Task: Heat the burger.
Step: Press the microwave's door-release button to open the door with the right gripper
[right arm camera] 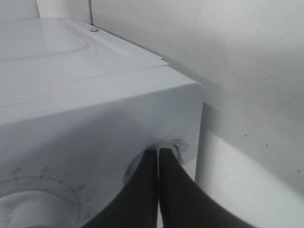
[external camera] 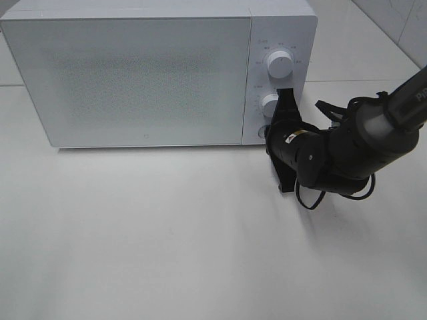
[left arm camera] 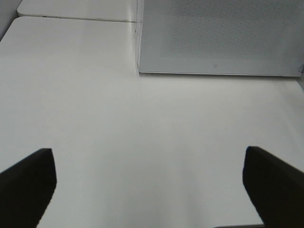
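Observation:
The burger is out of view. A white microwave (external camera: 140, 73) stands at the back of the table with its door shut. My right gripper (external camera: 286, 95) is shut with nothing held, and its tips rest beside the lower knob (external camera: 269, 105) of the control panel. In the right wrist view the closed fingertips (right arm camera: 158, 152) press against a round knob (right arm camera: 176, 146) near the panel's edge. My left gripper (left arm camera: 152, 190) is open over bare table, with the microwave door (left arm camera: 218, 35) ahead of it. It does not show in the exterior high view.
An upper knob (external camera: 278, 65) sits above the lower one. The right arm (external camera: 360, 143) reaches in from the right, with cables looped around it. White table (external camera: 167, 240) stretches in front of the microwave. A tiled wall (external camera: 400, 20) is at the back right.

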You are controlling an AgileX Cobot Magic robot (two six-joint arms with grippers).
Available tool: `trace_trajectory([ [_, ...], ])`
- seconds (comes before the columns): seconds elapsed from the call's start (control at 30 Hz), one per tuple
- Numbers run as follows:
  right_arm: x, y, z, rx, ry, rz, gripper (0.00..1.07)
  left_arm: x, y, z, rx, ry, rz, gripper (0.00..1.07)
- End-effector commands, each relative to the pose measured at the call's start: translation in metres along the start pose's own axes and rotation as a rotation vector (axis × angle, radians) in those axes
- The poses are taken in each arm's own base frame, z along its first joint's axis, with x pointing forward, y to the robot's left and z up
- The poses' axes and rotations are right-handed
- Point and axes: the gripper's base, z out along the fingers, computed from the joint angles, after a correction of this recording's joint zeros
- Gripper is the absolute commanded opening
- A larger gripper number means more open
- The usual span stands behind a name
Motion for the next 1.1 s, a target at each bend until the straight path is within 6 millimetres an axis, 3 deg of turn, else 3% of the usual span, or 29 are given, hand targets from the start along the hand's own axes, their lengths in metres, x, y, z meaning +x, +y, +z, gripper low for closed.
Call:
trace_trajectory([
  [0.03, -0.001, 0.015, 0.0, -0.091, -0.011, -0.011, 0.0, 0.0, 0.0, 0.0, -0.004, -0.01, -0.003, 1.0],
  [0.77, 0.003, 0.05, 0.009, -0.309, -0.045, 0.026, 0.0, 0.0, 0.0, 0.0, -0.004, -0.01, -0.003, 1.0],
  [1.1, -0.002, 0.07, 0.01, -0.51, -0.149, -0.002, 0.0, 0.0, 0.0, 0.0, -0.004, -0.01, -0.003, 1.0],
])
